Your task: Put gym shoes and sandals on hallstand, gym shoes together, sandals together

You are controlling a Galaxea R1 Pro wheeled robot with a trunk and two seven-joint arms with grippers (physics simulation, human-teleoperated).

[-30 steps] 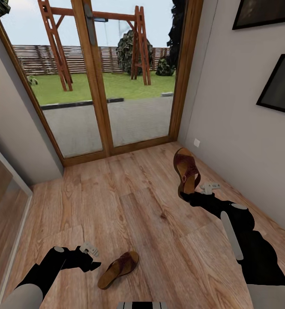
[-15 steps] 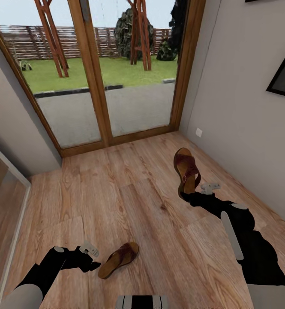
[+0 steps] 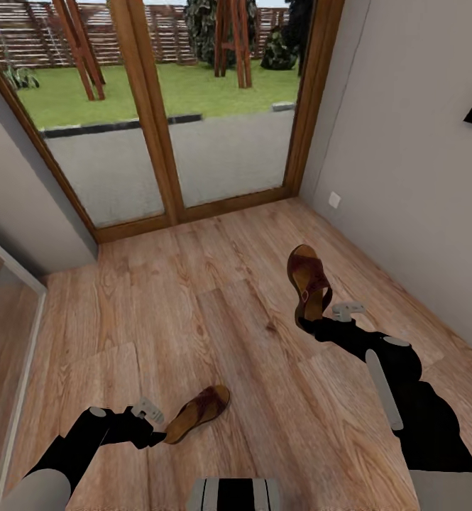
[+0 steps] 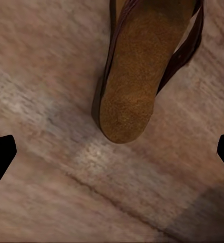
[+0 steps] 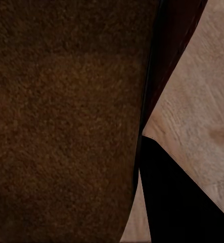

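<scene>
Since a second ago the whole head view has slid: the glass doors [image 3: 172, 106] sit higher and the wall pictures have nearly left the frame, so the camera has tipped down and the robot has likely rolled forward. The floor sandal [image 3: 196, 414] now lies just beside the left pincer [image 3: 152, 419], closer than before. Both arms keep the same place in the picture. I judge this as an approach to the second sandal; the hallstand and the gym shoes are yet to be dealt with.

In the head view the right pincer [image 3: 319, 318] holds the other sandal [image 3: 308, 282] upright by its heel end, toe raised, above the corridor floor [image 3: 214, 319].

In the left wrist view the floor sandal's tan heel [image 4: 129, 101] points toward the camera, its reddish-brown straps [image 4: 190, 43] further off. The left pincer's dark fingertips [image 4: 0, 154] stand wide apart at either edge, nothing between them, the heel just short of the gap.

In the right wrist view the held sandal's brown footbed [image 5: 66, 111] presses close to the lens, with a dark finger [image 5: 177, 202] against its edge: clamped on the sandal.
</scene>
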